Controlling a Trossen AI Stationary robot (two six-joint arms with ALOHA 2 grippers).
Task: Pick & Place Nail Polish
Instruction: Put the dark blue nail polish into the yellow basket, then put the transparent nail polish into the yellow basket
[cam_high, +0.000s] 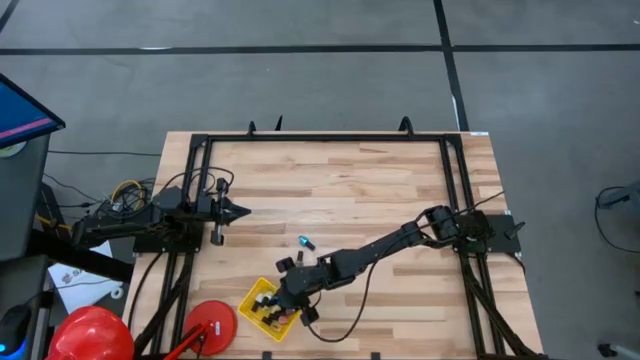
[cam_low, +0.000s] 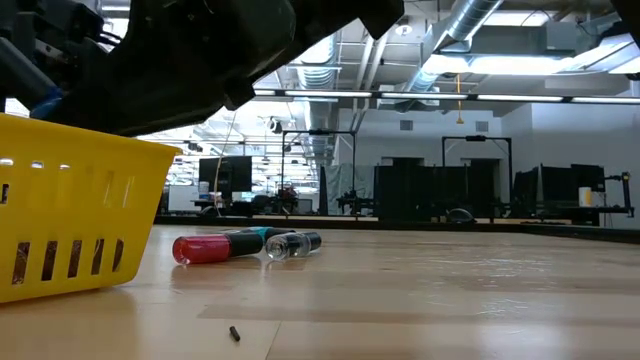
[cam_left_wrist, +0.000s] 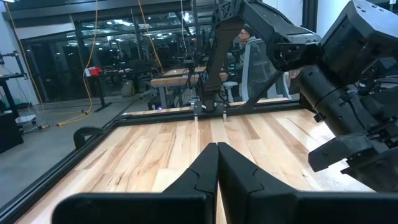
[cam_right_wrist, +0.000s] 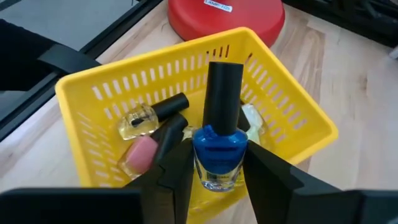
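Two arms work at one wooden table (cam_high: 340, 190), and they are mine. My left arm waits at the left edge of the table, and the left gripper (cam_left_wrist: 217, 163) has its fingers pressed together with nothing between them. My right arm reaches across the table to the near left corner, and the right gripper (cam_right_wrist: 216, 163) hangs over the one yellow basket (cam_right_wrist: 292, 118) that stands there.

My right fingers (cam_right_wrist: 177, 163) are clamped on a blue nail polish bottle (cam_right_wrist: 217, 149) with a tall dark cap. I hold it upright, by its glass body, above the basket.

Inside the basket, in the right wrist view, I count three more bottles: one clear bottle (cam_right_wrist: 138, 120) with a dark cap, one pink bottle (cam_right_wrist: 140, 154) that lies just beside it, and one pale bottle (cam_right_wrist: 254, 118), partly hidden behind the blue one. Maybe others are hidden under my fingers; I cannot tell.

Outside the basket, the low view shows bottles lying on their sides close together on the table: one red bottle (cam_low: 203, 248), one clear bottle (cam_low: 283, 245), and a teal part between them that I cannot make out well.

One red round object (cam_right_wrist: 227, 18) stands just left of the basket. It has a white label, but the writing is too small for me to read.
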